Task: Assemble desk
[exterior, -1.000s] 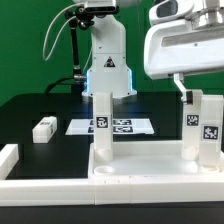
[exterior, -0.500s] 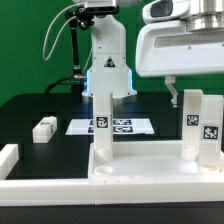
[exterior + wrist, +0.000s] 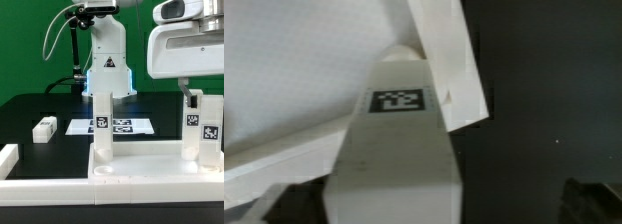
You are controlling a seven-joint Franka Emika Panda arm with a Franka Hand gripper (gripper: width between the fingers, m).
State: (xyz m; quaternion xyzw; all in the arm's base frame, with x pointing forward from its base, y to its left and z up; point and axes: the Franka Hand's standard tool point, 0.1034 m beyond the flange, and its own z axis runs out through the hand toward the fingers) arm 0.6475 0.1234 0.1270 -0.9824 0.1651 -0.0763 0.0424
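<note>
Here, the gripper (image 3: 190, 92) is held just above the right leg (image 3: 204, 125), with its jaws spread wide and nothing grasped. In the wrist view, this tagged leg is seen between the dark fingertips (image 3: 288, 204). It is stood upright on the desk top (image 3: 150, 168) at the exterior view's right, and two other legs are stood likewise. A loose leg (image 3: 44, 128) is laid on the black table (image 3: 30, 105), near the marker board (image 3: 112, 127).

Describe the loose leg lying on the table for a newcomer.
Find the wide white desk top in the foreground, three legs standing on it. Toward the exterior view's left, on the black table behind it, one small white block lies alone on its side, not upright.
</note>
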